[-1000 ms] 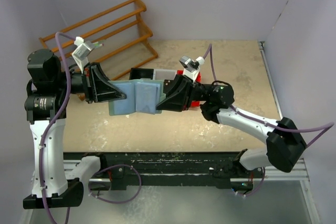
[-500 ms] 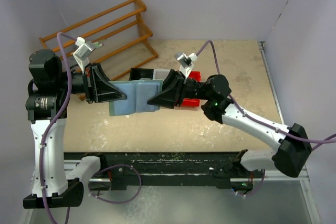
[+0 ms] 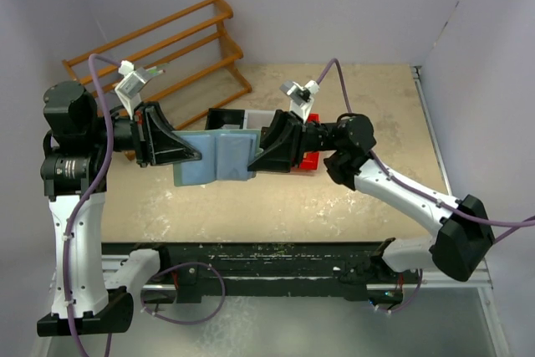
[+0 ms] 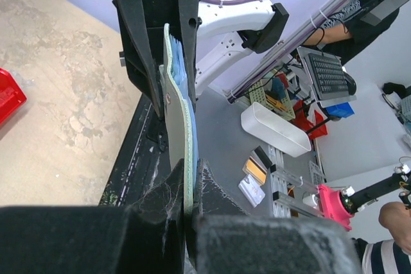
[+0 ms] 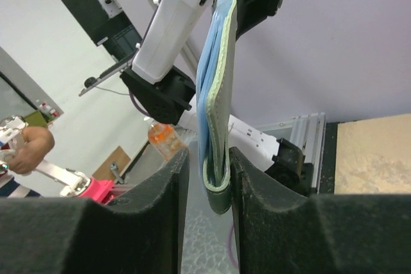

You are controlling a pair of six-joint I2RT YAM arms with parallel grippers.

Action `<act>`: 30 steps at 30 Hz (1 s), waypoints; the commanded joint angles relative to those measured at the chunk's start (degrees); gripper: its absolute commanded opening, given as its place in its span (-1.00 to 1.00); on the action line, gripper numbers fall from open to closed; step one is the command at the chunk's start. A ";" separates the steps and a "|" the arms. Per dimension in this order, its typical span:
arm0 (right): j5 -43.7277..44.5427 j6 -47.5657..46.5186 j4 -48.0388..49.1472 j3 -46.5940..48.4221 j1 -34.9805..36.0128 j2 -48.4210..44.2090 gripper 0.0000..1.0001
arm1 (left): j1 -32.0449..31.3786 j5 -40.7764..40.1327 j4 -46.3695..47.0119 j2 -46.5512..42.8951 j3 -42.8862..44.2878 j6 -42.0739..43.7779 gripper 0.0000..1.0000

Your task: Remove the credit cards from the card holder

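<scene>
Presently the card holder (image 3: 216, 156) is held in mid-air, its length running from gripper to gripper. Its left edge is pinched by the left gripper (image 3: 197, 155), while its right edge is loosely straddled by the parted jaws of the right gripper (image 3: 252, 160).

No writing, label, brand, number or sign can be read anywhere in view, not even on the card holder (image 3: 216, 156).
</scene>
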 commanded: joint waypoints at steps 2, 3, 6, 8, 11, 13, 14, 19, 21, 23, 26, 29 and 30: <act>-2.28 4.02 6.36 4.02 -1.07 0.56 -0.41 | 0.10 9.41 4.08 -0.80 -0.02 -2.62 -1.00; -2.17 3.97 6.33 4.07 -1.08 0.60 -0.47 | 0.08 9.40 4.22 -0.81 -0.07 -2.72 -1.00; -1.94 3.95 6.25 4.00 -1.13 0.70 -0.51 | 0.09 9.38 4.23 -0.78 -0.21 -2.74 -1.00; -1.71 4.26 7.10 3.80 -1.07 0.70 -0.51 | 0.12 9.35 4.35 -0.81 -0.18 -2.82 -1.00; -2.56 4.95 7.68 4.06 -1.10 0.86 -0.49 | 0.07 9.38 5.00 -0.73 -0.12 -3.40 -1.00; -3.37 5.46 8.31 4.43 -1.13 1.06 -0.48 | 0.07 9.38 5.19 -0.75 -0.15 -3.53 -1.00; -3.62 5.54 8.43 4.55 -1.16 1.13 -0.48 | 0.07 9.33 5.14 -0.73 -0.18 -3.53 -1.00; -5.28 5.04 7.89 5.95 -1.21 1.53 -0.47 | 0.14 9.40 5.08 -1.06 -0.42 -3.46 -1.00; -5.63 4.85 7.55 6.55 -1.12 1.85 -0.50 | 0.12 9.44 4.99 -1.22 -0.56 -3.57 -1.00; -5.97 4.91 7.58 7.06 -1.14 2.16 -0.55 | 0.11 9.53 5.07 -1.29 -0.45 -3.70 -1.00; -6.82 4.92 7.35 7.66 -1.21 2.51 -0.61 | 0.10 9.68 5.41 -1.46 -0.51 -3.99 -1.00; -7.41 5.18 7.72 8.08 -1.15 2.76 -0.72 | 0.09 9.73 5.89 -1.41 -0.41 -4.46 -1.00; -7.03 5.17 7.15 8.23 -1.16 2.74 -0.74 | 0.12 9.65 6.04 -1.43 -0.39 -4.49 -1.00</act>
